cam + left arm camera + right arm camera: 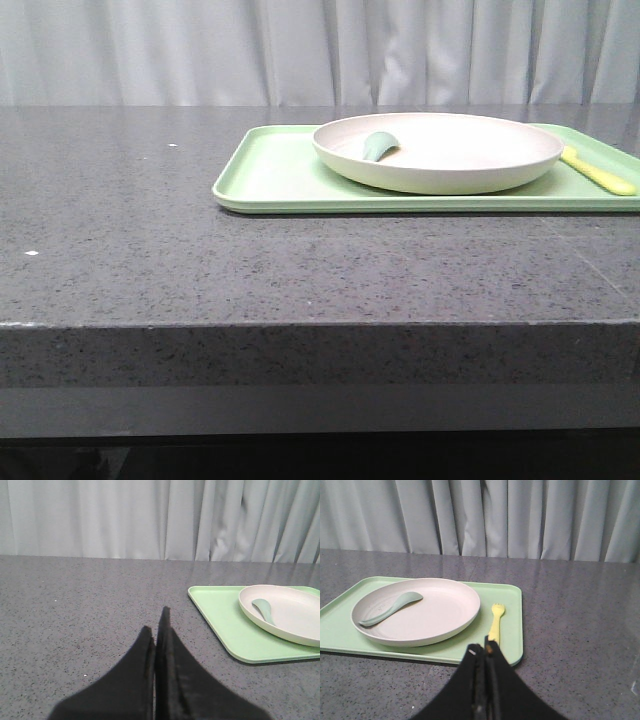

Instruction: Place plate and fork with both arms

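Both grippers read closed to us: the left gripper (156, 625) shows its black fingers pressed together with nothing between them, hanging over bare grey speckled table (150, 250) well left of the tray; the right gripper (484, 652) likewise has its fingers together and empty, at the near edge of the tray, just beside the fork's handle end, and it hangs well above the table, not touching the tray. Neither arm shows in the front view. We see the plate (450, 150), cream, round and shallow with a raised rim, sitting on the light-green rectangular tray (270, 175), which lies on the table's far right side with its long side running left to right and its right end cut off by the frame. On the plate's left part lies a small teal utensil (390, 608), broad end toward the far side, handle toward the near left. The fork (495, 622), pale yellow, lies flat on the tray just right of the plate, apart from the rim; its long axis runs near to far, tines pointing far toward the curtain (320, 50), handle toward the near tray edge. No brand, label or writing is readable on anything.
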Controlling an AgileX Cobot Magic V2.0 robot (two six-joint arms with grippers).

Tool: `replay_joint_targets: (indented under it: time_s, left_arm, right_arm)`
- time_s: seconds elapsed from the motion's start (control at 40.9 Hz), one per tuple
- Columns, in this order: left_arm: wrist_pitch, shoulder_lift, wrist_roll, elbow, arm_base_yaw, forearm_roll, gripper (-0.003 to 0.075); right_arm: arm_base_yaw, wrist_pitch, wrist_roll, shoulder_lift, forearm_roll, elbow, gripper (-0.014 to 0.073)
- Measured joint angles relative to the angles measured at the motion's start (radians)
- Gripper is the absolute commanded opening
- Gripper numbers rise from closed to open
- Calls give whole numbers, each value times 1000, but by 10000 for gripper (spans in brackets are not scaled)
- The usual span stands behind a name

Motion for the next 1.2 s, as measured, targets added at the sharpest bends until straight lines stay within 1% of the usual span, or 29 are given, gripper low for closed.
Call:
replay_joint_targets:
  time_s: [0.489, 0.636, 0.733, 0.88, 0.978, 1.076, 1.198]
  left_arm:
    - [0, 0, 0, 0, 0, 0, -18]
    - [-2, -19, 0, 35, 9, 0, -18]
    - [-2, -58, 0, 88, 51, 0, -18]
    - [-2, -161, 0, 187, 158, 0, -18]
    - [-4, -212, 0, 244, 209, 0, -18]
    - [-26, -215, 0, 299, 232, 0, -18]
    - [-98, -215, 0, 362, 236, 0, -18]
  right_arm:
    - [0, 0, 0, 0, 0, 0, -67]
    - [0, 0, 0, 0, 0, 0, -67]
    - [0, 0, 0, 0, 0, 0, -67]
    - [0, 0, 0, 0, 0, 0, -67]
    - [0, 0, 0, 0, 0, 0, -67]
    - [0, -2, 0, 0, 0, 0, -67]
    - [0, -2, 0, -1, 0, 0, -67]
